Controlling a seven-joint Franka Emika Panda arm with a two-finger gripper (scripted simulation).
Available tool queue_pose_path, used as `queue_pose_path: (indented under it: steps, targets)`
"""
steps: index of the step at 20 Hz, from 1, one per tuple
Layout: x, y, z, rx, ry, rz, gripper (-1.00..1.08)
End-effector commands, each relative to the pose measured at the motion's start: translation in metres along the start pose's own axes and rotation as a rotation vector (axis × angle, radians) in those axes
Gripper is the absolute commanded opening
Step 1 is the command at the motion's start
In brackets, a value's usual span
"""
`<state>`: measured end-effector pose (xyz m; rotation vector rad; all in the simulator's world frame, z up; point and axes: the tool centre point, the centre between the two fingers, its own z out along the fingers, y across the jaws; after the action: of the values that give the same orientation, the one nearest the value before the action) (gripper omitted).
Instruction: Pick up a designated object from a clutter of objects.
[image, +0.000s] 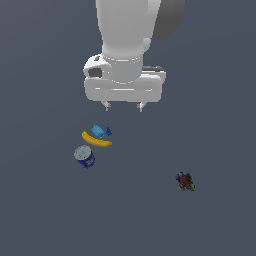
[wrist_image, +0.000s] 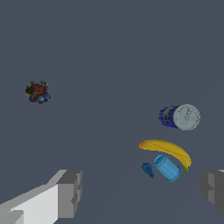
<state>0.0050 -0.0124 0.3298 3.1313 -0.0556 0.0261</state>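
Observation:
The designated object (image: 185, 181) is a small dark lump with a red part and coloured bits, lying alone toward the exterior view's right; the wrist view shows the same designated object (wrist_image: 37, 92) too. The rest of the clutter lies apart from it: a yellow banana (image: 96, 140), a blue can with a grey lid (image: 84, 156) and a light-blue round item (image: 99, 131). My gripper (image: 122, 106) hangs open high above the floor, nearer the banana than the dark lump, with nothing between its fingers (wrist_image: 70, 192).
In the wrist view the banana (wrist_image: 168, 150), the can (wrist_image: 180, 117) and the light-blue item (wrist_image: 166, 168) cluster together. A small dark-blue piece (wrist_image: 148, 169) lies beside the light-blue item. The floor (image: 50, 210) is plain dark grey.

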Motion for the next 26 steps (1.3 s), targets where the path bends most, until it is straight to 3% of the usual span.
queue_pose_path:
  steps: [1,16,26]
  targets:
    - [0.0,0.0,0.0,0.0,0.0,0.0,1.0]
    - [0.003,-0.001,-0.008,0.011,0.01,-0.015,1.0]
    - [0.031,-0.029,0.014,-0.002,0.007,-0.04,1.0]
